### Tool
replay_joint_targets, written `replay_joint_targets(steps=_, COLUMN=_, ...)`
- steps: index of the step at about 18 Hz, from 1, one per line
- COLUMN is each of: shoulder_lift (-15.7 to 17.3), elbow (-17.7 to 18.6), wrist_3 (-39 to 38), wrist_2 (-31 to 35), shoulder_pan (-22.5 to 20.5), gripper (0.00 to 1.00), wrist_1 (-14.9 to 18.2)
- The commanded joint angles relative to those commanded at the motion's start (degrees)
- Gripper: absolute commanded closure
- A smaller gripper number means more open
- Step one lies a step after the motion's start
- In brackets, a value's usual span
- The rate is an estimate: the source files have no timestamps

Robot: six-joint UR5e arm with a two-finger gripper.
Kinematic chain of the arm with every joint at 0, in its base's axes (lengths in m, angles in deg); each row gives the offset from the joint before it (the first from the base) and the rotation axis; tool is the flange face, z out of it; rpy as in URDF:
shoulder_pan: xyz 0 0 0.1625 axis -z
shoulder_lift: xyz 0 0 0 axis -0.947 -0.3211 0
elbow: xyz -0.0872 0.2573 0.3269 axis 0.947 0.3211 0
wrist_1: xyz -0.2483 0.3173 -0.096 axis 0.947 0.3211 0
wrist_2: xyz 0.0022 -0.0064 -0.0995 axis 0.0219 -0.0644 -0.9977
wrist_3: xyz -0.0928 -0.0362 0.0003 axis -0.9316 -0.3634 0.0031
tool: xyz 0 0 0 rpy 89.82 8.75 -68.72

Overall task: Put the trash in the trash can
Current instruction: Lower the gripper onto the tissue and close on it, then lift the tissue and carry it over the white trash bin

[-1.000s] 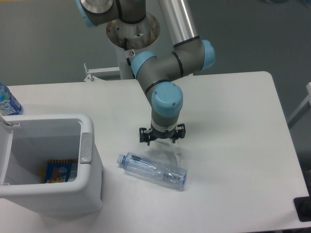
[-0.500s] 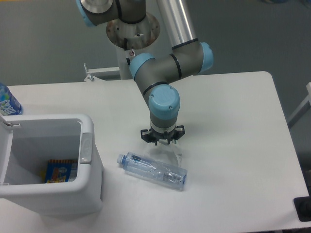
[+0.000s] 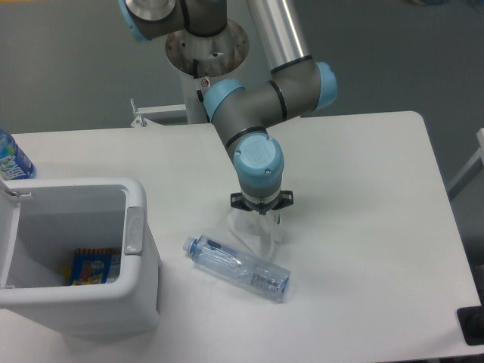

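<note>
The clear crushed water bottle [image 3: 238,268] with a blue cap lies on its side on the white table, cap pointing left. The crumpled translucent wrapper [image 3: 253,236] stands just behind it, reaching up to my gripper [image 3: 261,215]. The gripper points straight down and its jaws look drawn in on the wrapper's top edge. The white trash can [image 3: 144,261] stands open at the left, with its grey oval button [image 3: 134,231] on the rim facing the bottle.
A blue-labelled bottle [image 3: 10,159] stands upright at the far left edge behind the bin. A colourful packet [image 3: 91,266] lies inside the bin. A black object [image 3: 472,325] sits at the table's front right corner.
The gripper moved slightly right and down onto the wrapper and its jaws narrowed. The wrapper now stands taller, pulled up toward the gripper. The bottle shifted slightly.
</note>
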Motion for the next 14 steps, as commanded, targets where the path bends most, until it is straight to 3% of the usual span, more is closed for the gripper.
replay_joint_targets(steps=5, shoulder_lift=3.52, elbow=0.0, wrist_3=8.25, wrist_2=1.23, shoulder_pan=-2.28, gripper=0.95, wrist_1=5.62)
replay_joint_targets(steps=8, shoulder_lift=6.33, elbow=0.0, wrist_3=14.77, wrist_2=0.09, shoulder_pan=-4.48, gripper=0.95, wrist_1=6.95)
replay_joint_targets(steps=14, shoulder_lift=12.04, elbow=-2.81, wrist_3=15.31, wrist_2=-14.12, shoulder_pan=-10.01, gripper=0.95, wrist_1=7.04)
